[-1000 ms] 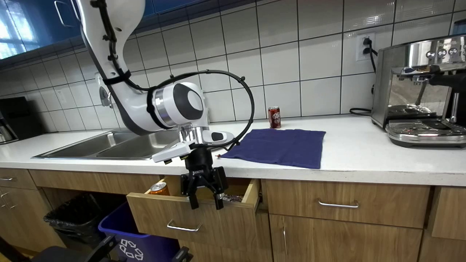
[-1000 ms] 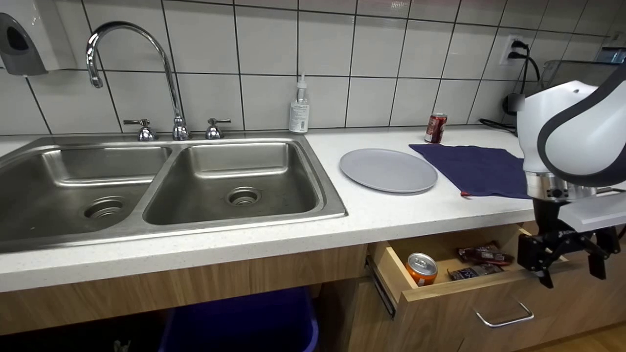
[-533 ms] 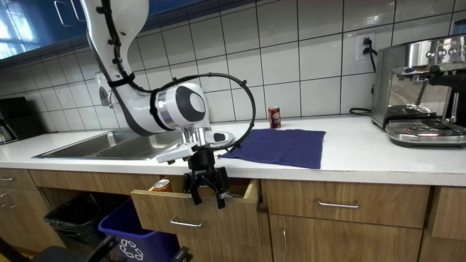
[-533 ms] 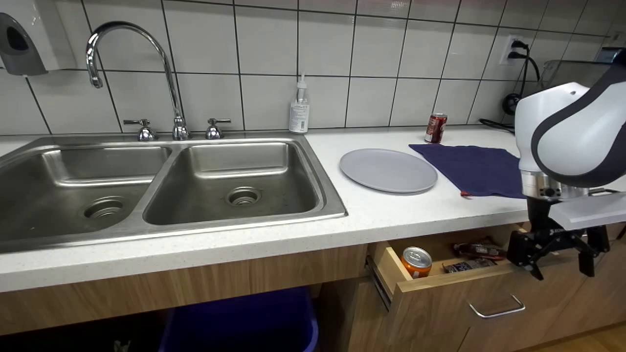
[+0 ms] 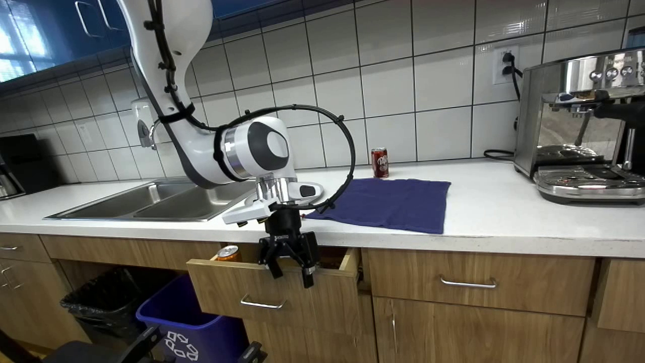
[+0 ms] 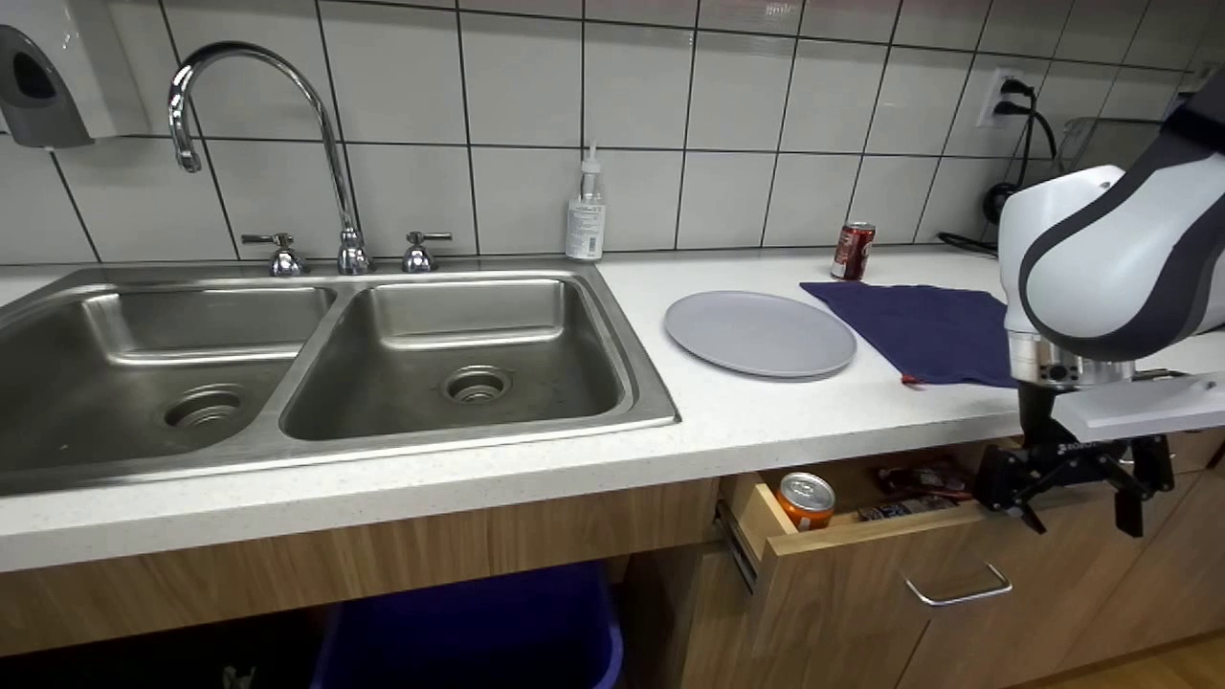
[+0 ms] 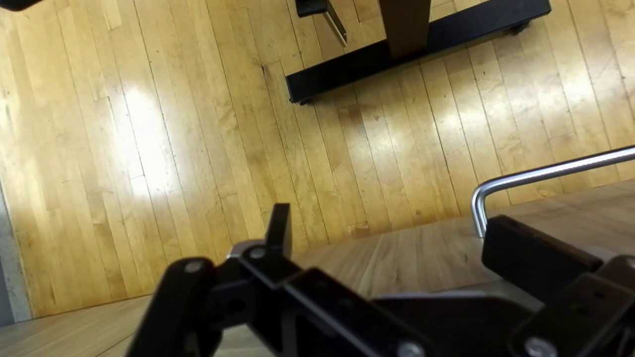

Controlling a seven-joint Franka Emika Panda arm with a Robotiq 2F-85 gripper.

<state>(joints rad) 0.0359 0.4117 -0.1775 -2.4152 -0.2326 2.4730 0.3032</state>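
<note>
White countertop [image 5: 496,206], drawer [image 5: 269,291] beneath partly hidden by the claw [image 5: 293,280]

"What place is this?"
"A kitchen: double sink [image 6: 643,383] and faucet [image 6: 340,177] at left in an exterior view."
"What else shows it?"
"An espresso machine [image 5: 579,126] at right, blue cupboards [image 5: 55,40] upper left, in an exterior view."
</note>
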